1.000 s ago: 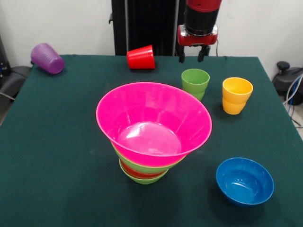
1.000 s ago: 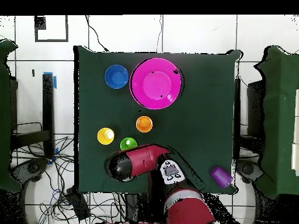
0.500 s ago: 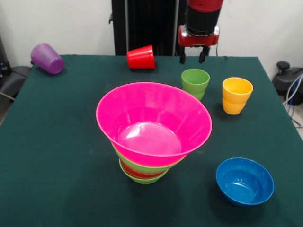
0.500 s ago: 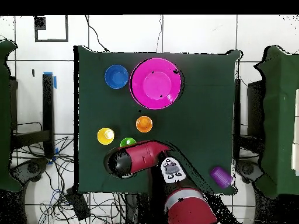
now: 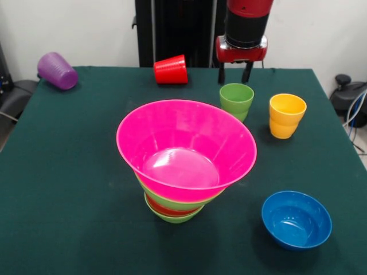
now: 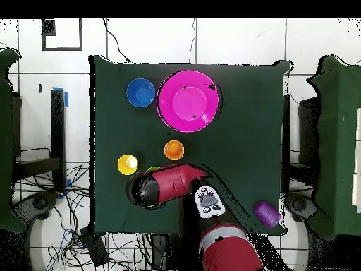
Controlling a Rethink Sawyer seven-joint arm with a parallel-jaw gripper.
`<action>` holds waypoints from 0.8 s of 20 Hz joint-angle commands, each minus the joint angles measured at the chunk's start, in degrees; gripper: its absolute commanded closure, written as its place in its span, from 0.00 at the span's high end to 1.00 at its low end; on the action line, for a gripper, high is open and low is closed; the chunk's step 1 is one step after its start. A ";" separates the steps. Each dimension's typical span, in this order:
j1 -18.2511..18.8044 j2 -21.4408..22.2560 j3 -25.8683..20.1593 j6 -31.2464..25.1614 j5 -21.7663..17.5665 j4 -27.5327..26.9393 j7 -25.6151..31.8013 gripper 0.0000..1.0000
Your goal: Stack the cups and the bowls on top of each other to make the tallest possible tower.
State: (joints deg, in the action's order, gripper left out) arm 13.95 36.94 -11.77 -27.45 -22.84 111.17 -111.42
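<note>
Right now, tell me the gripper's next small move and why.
Probably move level toward the front, to the light green cup: the gripper hangs open behind it, at about rim height, and the cup stands upright and apart from the tower.

Tower [image 5: 183,172] of nested bowls, pink bowl [image 5: 186,149] on top, stands mid-table; blue bowl [image 5: 296,219] sits apart; green cup [image 5: 236,101] and yellow cup [image 5: 286,116] upright; red cup [image 5: 171,70] and purple cup [image 5: 57,70] lie tipped.
</note>
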 commanded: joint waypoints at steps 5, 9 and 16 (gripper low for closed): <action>-0.92 -3.08 -2.72 -1.48 -1.24 -4.60 -0.23 1.00; -1.59 -4.01 -2.06 -0.75 -2.50 -5.45 0.00 1.00; -1.70 -5.34 -1.43 -0.39 -3.64 -6.55 0.70 1.00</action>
State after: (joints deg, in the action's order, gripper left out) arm 13.26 35.87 -11.72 -27.53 -22.82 109.03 -111.42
